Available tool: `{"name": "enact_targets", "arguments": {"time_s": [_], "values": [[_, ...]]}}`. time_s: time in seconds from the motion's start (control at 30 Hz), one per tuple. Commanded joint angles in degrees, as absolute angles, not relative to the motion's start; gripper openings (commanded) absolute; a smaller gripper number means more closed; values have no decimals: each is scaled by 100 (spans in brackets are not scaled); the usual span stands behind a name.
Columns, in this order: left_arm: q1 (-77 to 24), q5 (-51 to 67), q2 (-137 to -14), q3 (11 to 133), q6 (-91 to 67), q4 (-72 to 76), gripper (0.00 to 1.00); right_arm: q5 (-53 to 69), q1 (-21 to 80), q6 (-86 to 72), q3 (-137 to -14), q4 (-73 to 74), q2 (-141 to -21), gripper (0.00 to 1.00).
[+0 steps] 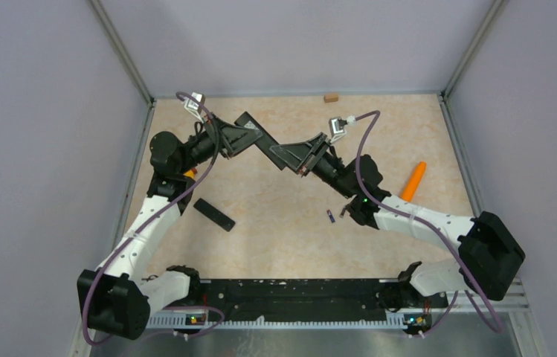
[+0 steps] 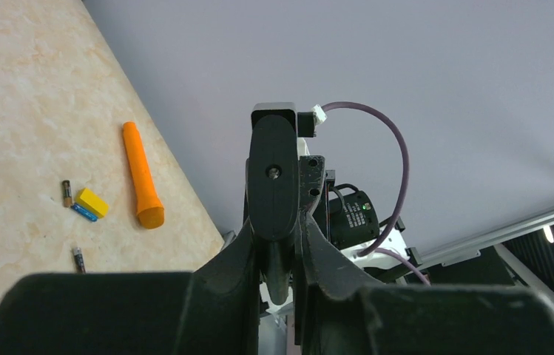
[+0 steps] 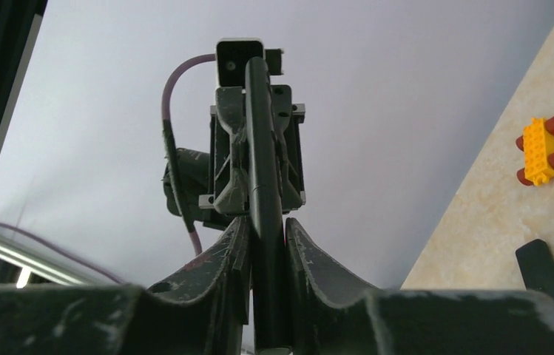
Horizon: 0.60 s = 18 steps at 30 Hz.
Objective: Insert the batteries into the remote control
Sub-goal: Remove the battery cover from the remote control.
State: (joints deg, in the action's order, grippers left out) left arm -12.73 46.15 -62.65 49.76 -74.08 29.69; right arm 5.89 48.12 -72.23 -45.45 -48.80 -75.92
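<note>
Two-arm hold above the middle of the desk [image 1: 282, 238]. The left tool [image 2: 277, 240] and the right tool [image 3: 265, 233] face each other, each clamped on an opposite end of the black remote control [image 3: 262, 177], which hangs in the air between them, clear of the desk. The left tool's fingers are closed on it. The right tool's fingers press flush against its two broad faces (here seen edge-on). Three batteries [image 2: 78, 259] lie loose on the right part of the desk, nearer than the tools. One of them, blue, is just beside a small yellow block [image 2: 91, 201], and an orange stick [image 2: 143, 176] lies close by. A black flat bar [image 1: 213, 214] lies on the left part, near the left arm.
</note>
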Motion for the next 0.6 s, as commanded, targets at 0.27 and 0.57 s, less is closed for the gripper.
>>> {"name": "enact_targets", "arguments": {"time_s": [0.27, 0.57], "values": [[-1250, 4295, -6043, 5463, -7861, 3303, 0, 1216, 4506, -6875, -3878, -5749, -7455, 12], [-1242, 4109, -5942, 5345, -7756, 3371, 0, 1072, 4377, -6952, -3751, -5142, -7250, 13]]}}
